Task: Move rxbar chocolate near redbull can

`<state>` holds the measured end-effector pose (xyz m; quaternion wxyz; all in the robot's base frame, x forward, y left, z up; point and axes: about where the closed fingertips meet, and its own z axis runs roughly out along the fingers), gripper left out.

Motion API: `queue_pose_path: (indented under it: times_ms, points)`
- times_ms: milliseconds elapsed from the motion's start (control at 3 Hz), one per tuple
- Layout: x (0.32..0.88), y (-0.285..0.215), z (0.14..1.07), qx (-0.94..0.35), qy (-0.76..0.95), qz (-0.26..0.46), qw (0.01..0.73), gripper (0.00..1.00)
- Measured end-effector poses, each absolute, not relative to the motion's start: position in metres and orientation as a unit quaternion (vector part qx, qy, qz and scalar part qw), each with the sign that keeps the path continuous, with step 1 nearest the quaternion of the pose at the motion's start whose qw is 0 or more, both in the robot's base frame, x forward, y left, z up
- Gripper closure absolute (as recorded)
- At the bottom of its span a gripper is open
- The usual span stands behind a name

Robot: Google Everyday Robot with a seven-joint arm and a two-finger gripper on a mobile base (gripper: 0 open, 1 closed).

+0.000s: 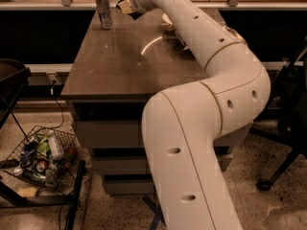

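Note:
The redbull can [103,10], a slim silver can, stands upright at the far left corner of the dark table [110,66]. My gripper [124,5] is at the far end of the table, just right of the can and low over the tabletop. A small dark and tan shape shows at its tip. I cannot tell whether this is the rxbar chocolate, and no bar lies in plain view on the table. My white arm [206,104] fills the right half of the view.
A white bowl's edge [165,19] and a chip bag [178,34] peek out behind my arm at the back right. Drawers [108,133] sit under the table. A wire basket of rubbish [43,155] is on the floor at left, a black chair [288,109] at right.

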<state>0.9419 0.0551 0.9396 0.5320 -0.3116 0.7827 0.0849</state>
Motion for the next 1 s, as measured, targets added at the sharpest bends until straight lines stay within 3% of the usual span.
queue_pose_path:
  times_ms: [667,1000]
  points:
    - [0.9656,0.0715,0.8960,-0.313,0.782,0.109,0.528,1.00]
    - [0.9659,0.0748,0.8918,-0.314,0.783,0.111,0.526,0.78]
